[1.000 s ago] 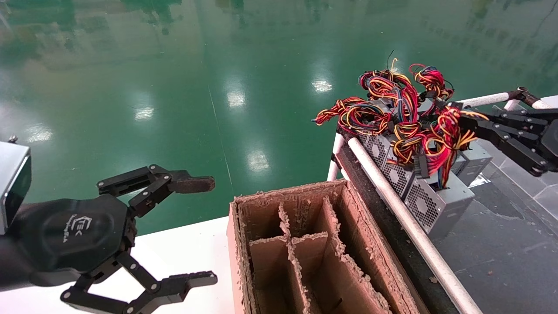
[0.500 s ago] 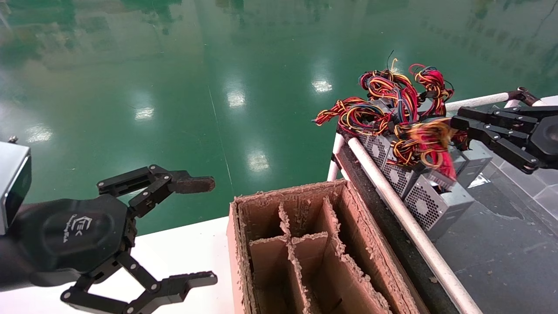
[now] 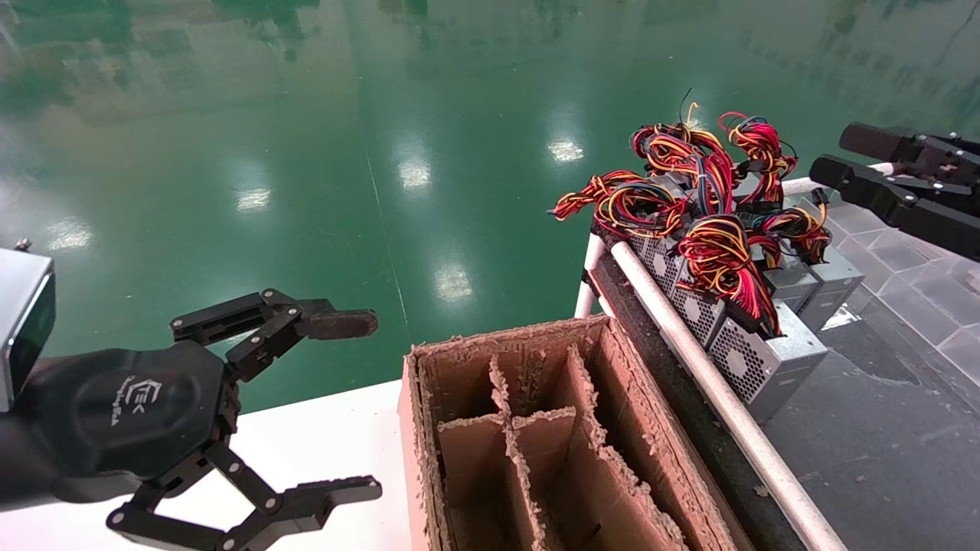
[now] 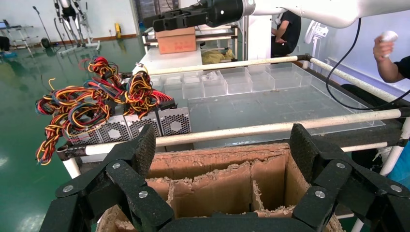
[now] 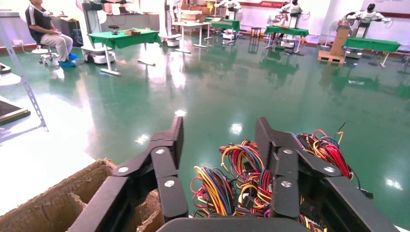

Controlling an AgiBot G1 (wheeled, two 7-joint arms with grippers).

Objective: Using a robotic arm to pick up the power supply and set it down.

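The power supply (image 3: 768, 361), a grey perforated box with a fan grille, stands at the near end of a row of like boxes behind the white rail. Its looped red, yellow and black wire bundle (image 3: 720, 256) rests on top. My right gripper (image 3: 834, 151), on the white robotic arm (image 4: 314, 7), hovers open and empty above and to the right of the row. In the right wrist view its fingers (image 5: 174, 140) spread over the wires (image 5: 241, 179). My left gripper (image 3: 352, 405) stays parked, open, over the white table at lower left. The supply's grille (image 4: 174, 121) also shows in the left wrist view.
A worn cardboard box (image 3: 505, 337) with dividers stands between the grippers, against the white pipe rail (image 3: 712, 390). More grey supplies (image 3: 674, 268) with tangled wires (image 3: 689, 164) fill the row. Grey cart floor (image 3: 880, 444) lies right; clear trays (image 4: 232, 82) sit beyond.
My right gripper let go of the wire bundle, opened and rose up and back to the right. The supply and its wires settled down into the row. The left arm has not moved.
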